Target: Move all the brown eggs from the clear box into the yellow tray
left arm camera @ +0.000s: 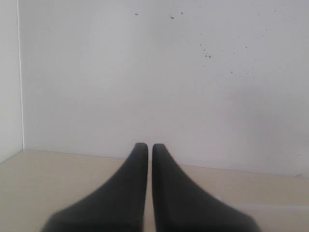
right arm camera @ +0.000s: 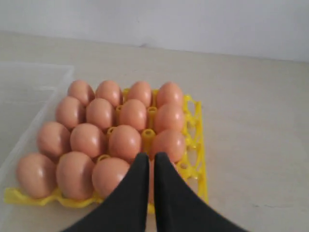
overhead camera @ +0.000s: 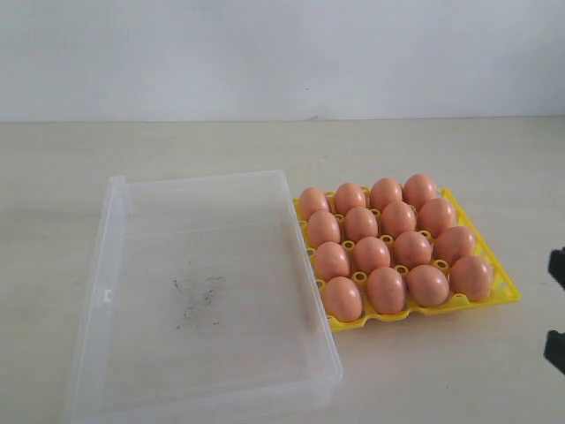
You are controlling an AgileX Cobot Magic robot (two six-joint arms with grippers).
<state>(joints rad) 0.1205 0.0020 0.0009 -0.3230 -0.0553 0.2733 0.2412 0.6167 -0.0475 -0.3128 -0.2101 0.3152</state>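
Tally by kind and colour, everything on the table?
brown eggs: 16
yellow tray: 1
clear box: 1
Total: 18

Lab-like test bench: plain beige tabletop (overhead camera: pixel 441 371) against white wall (overhead camera: pixel 282 53).
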